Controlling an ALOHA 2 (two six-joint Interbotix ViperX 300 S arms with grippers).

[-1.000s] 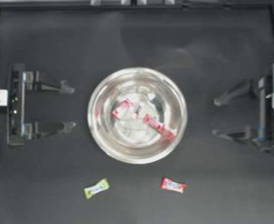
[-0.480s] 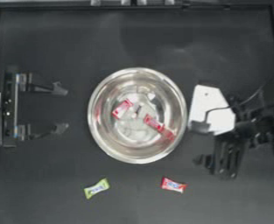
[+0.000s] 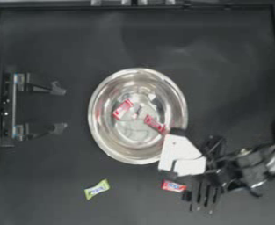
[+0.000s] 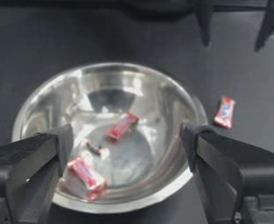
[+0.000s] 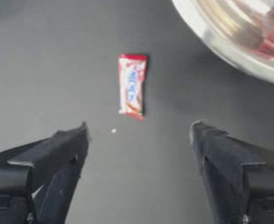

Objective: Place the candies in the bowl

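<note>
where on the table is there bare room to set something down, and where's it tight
Bare table lies across the whole stretch beyond the bowl, and between the bowl and the parked left gripper. It is crowded on the near side: the right gripper hovers open by the red candy, with the yellow-green candy further along.

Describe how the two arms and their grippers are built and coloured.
Both grippers have two dark, wedge-shaped jaws. The right gripper sits under a white angular wrist block with black cables behind. The left gripper is mounted on a black frame with a small white part.
</note>
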